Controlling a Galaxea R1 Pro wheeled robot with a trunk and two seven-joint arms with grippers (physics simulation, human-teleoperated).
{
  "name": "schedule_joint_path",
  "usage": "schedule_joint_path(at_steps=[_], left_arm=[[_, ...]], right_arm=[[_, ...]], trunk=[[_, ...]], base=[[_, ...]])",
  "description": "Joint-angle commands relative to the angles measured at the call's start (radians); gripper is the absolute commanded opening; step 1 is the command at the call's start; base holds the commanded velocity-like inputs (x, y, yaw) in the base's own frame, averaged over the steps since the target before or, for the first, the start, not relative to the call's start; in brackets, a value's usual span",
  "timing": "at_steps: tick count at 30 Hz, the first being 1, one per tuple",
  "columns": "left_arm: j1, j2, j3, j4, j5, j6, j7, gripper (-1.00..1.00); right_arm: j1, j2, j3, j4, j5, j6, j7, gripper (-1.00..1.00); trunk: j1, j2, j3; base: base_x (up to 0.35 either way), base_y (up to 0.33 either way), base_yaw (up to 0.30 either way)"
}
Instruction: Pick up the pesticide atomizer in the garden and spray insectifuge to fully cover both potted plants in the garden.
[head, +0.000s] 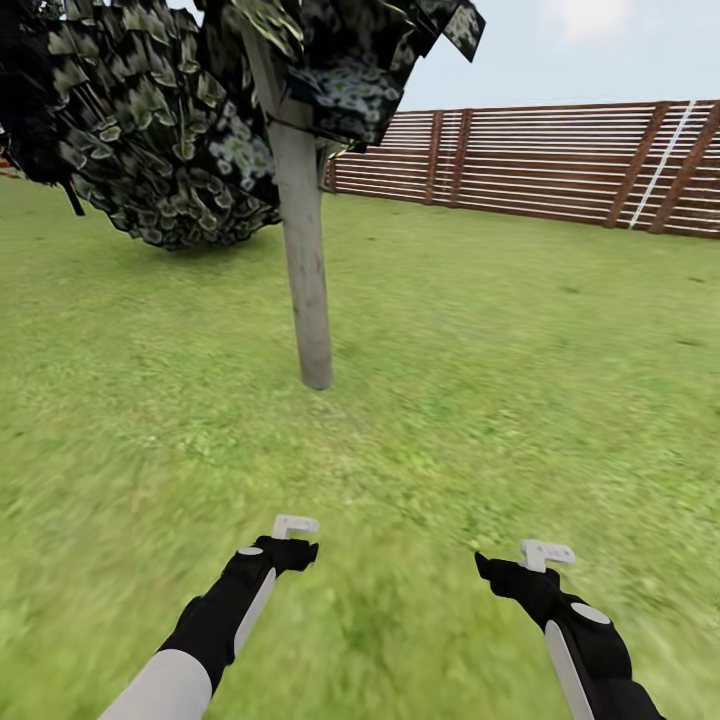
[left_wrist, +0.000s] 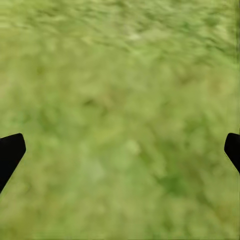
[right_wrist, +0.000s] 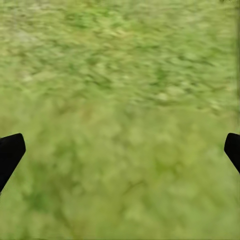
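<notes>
Lawn (head: 480, 380) of blurry green grass covers the garden. Pale grey straight trunk (head: 305, 270) stands upright centre-left, dark scaly foliage (head: 150, 130) above and to its left. Brown slatted wooden fence (head: 560, 165) runs far right. Left claw (head: 290, 545) and right claw (head: 520, 572), black with pale wrist brackets, hover low over grass, well apart; both released, fingers (left_wrist: 10, 152) spread wide, nothing held.
</notes>
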Motion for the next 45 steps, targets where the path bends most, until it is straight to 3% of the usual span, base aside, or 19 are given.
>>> schedule_joint_path(at_steps=[1,23,37,45], left_arm=[[0.000,0.000,-0.001,-0.002,0.000,0.005,0.000,1.00],[0.001,0.000,-0.001,-0.002,0.001,0.005,0.000,1.00],[0.002,0.000,-0.001,-0.002,0.001,0.005,0.000,1.00],[0.002,0.000,-0.001,-0.002,0.001,0.005,0.000,1.00]], right_arm=[[-0.001,0.001,-0.002,-0.001,-0.008,0.005,0.000,1.00],[-0.001,0.001,-0.003,-0.001,-0.008,0.005,0.000,1.00],[-0.001,-0.002,-0.003,-0.001,-0.009,0.005,0.002,1.00],[-0.001,-0.002,-0.004,-0.001,-0.009,0.005,0.003,1.00]], trunk=[[0.000,0.000,-0.001],[0.000,0.000,-0.001],[0.000,0.000,-0.001],[0.000,0.000,-0.001]], base=[[0.296,0.195,-0.300],[0.054,0.022,-0.300],[0.314,0.087,-0.271],[0.337,0.096,-0.099]])
